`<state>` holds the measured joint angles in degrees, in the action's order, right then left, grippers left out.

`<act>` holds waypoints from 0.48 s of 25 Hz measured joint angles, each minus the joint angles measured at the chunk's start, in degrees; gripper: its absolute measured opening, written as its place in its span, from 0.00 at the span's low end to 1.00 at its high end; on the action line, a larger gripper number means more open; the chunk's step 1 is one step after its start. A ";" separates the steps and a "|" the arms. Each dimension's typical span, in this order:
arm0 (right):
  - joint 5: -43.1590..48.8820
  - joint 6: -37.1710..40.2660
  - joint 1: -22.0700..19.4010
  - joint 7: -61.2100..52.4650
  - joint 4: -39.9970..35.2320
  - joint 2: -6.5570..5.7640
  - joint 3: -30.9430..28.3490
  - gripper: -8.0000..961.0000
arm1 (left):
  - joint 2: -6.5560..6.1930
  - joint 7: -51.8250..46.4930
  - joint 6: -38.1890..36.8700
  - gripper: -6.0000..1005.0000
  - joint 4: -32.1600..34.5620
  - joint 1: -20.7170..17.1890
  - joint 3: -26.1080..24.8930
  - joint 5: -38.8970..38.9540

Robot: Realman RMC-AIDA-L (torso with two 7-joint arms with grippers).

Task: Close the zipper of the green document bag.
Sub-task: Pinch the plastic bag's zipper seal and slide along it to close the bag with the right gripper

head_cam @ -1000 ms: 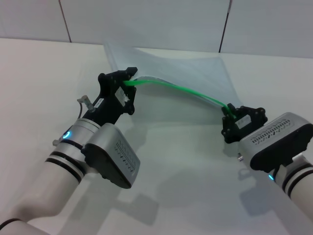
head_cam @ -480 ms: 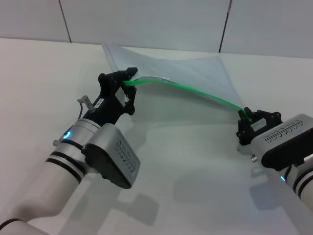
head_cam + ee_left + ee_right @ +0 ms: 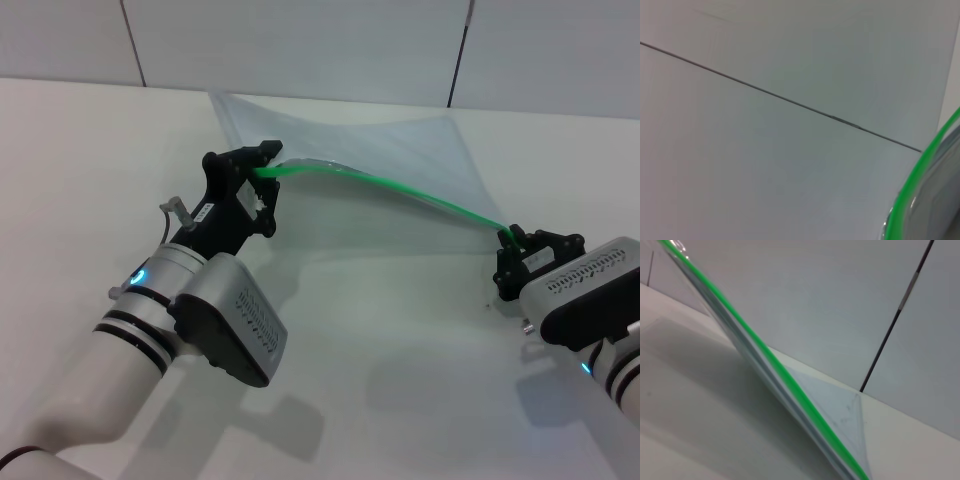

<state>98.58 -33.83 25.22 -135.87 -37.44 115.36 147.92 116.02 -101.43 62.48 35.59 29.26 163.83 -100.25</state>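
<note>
Head view: green document bag (image 3: 400,150) on white table (image 3: 380,380), tiled wall (image 3: 300,45) behind.

Right gripper (image 3: 512,243) farther along zipper (image 3: 400,190).

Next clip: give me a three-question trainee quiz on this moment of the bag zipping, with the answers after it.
1. True or false: the left gripper holds one end of the zipper.
2. Which gripper is at the zipper's other end? A) right gripper B) neither
3. Fill in: the near edge of the green document bag is ____ off the table.

Key: 1 true. 2 A. 3 lifted; the bag's far edge lies by the wall.
</note>
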 joint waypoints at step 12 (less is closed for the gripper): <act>-0.09 -0.48 0.00 0.33 -0.28 0.36 -0.01 0.10 | 0.11 0.00 0.87 0.06 -0.06 -0.56 0.00 -0.21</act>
<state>98.49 -34.31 25.22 -135.54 -37.71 115.72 147.91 116.12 -101.42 63.36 35.53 28.71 163.83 -100.47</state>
